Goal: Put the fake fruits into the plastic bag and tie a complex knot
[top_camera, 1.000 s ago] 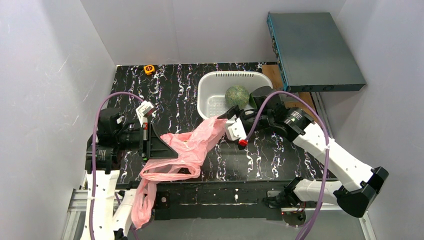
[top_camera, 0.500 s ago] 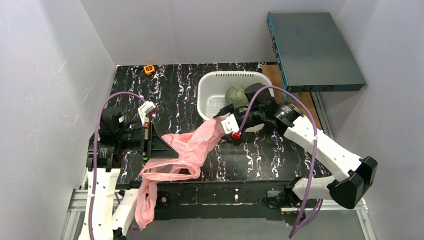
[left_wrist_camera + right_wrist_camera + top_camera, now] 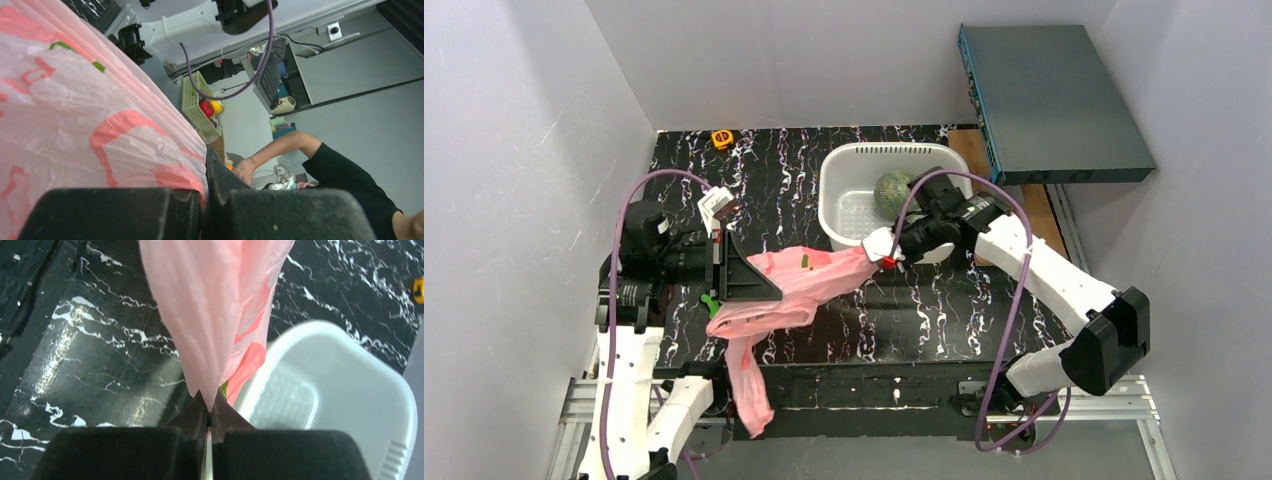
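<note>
The pink plastic bag (image 3: 809, 280) is stretched between both grippers above the black marbled table (image 3: 944, 300). My left gripper (image 3: 749, 275) is shut on the bag's left end, and pink film (image 3: 75, 125) is pinched between its jaws (image 3: 206, 155). My right gripper (image 3: 874, 258) is shut on the bag's right corner, and the film (image 3: 210, 305) tapers into its closed tips (image 3: 207, 397). A loose tail of the bag (image 3: 749, 390) hangs over the table's near edge. A grey-green netted melon (image 3: 894, 190) sits in the white basket (image 3: 844, 195), just behind the right arm.
The white basket (image 3: 350, 390) stands close behind the right gripper. A tiny green toy (image 3: 710, 301) lies under the left gripper. A yellow tape measure (image 3: 722, 138) is at the far left edge, and a dark flat box (image 3: 1054, 100) is at the back right.
The right gripper moved down to the bag's right corner and shut on it. The bag now hangs taut between both grippers, and its tail has swung right.
</note>
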